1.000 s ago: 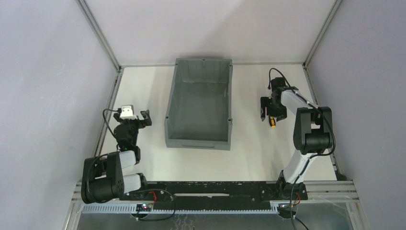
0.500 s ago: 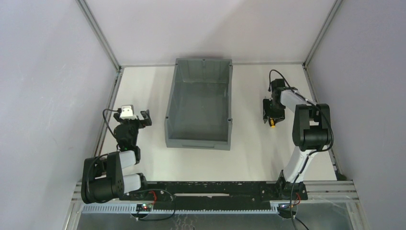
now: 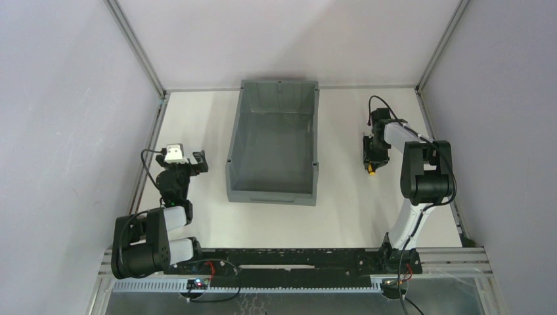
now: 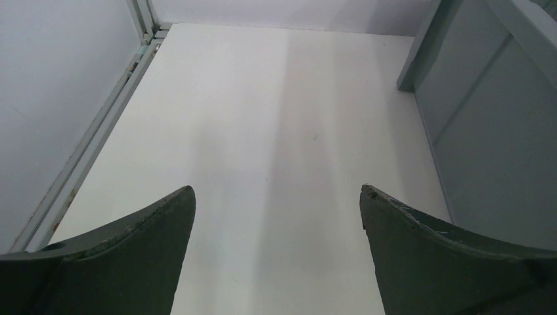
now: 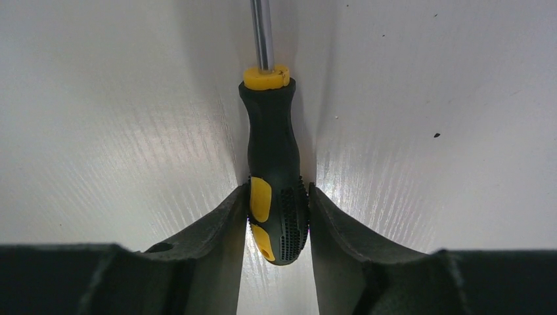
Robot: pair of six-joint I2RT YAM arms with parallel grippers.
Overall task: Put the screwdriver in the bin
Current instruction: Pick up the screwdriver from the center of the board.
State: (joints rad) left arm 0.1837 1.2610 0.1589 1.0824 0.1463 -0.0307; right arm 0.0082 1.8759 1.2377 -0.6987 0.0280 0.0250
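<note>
Over the last second the right pincer has been narrowing, and it is now squeezing the butt of the screwdriver from both sides, gripping the thick black-and-yellow handle, probably for a firm hold. The screwdriver is lying on the white bench, well to the right of the grey bin, and seemingly not yet lifted. The left pincer is hanging spread wide and empty beside the bin's left wall, likely keeping clear.
</note>
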